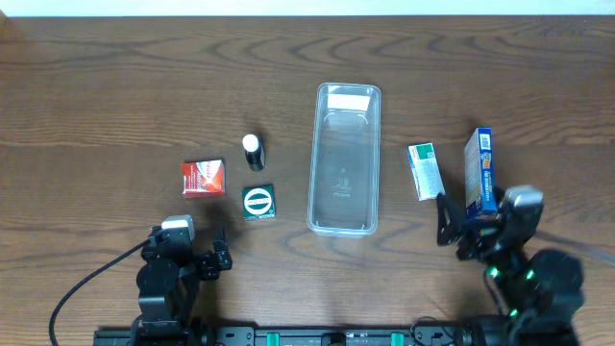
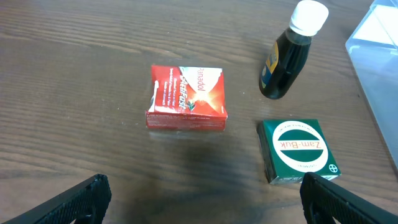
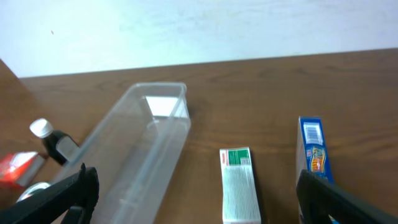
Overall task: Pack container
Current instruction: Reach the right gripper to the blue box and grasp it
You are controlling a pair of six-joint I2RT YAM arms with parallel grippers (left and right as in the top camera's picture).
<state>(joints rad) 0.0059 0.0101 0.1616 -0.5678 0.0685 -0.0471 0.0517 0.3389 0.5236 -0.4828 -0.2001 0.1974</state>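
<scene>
Nearest each wrist lens are that arm's own dark fingers, cut off at the lower corners of the view. They show the left gripper (image 2: pixel 202 190) and the right gripper (image 3: pixel 196 180) both spread wide with nothing between the jaws. Packing looks not yet begun. From overhead the container (image 1: pixel 313 163) lies lengthwise at the middle of the table (image 1: pixel 115 86), and nothing has been placed inside it. On its left, well apart from it, are a red box (image 1: pixel 203 177), a green box (image 1: pixel 258 202) just beside that, and a dark bottle (image 1: pixel 253 151) with a white cap standing upright behind them. On its right lie a white-and-green box (image 1: pixel 423 170) and a blue carton (image 1: pixel 479 171) standing on its narrow edge. I judge that all five pieces remain to be lifted in, and the left arm seems best placed for the red box and its neighbours. Several things are unclear. A pale rectangle at the far end of the container could be a label or a reflection; I cannot tell which. The left wrist view catches only a corner of the container's wall, and the right wrist view clips the red box at its left edge. The carton's lower end is hidden behind the right gripper's finger there, and its print is too small to read.
</scene>
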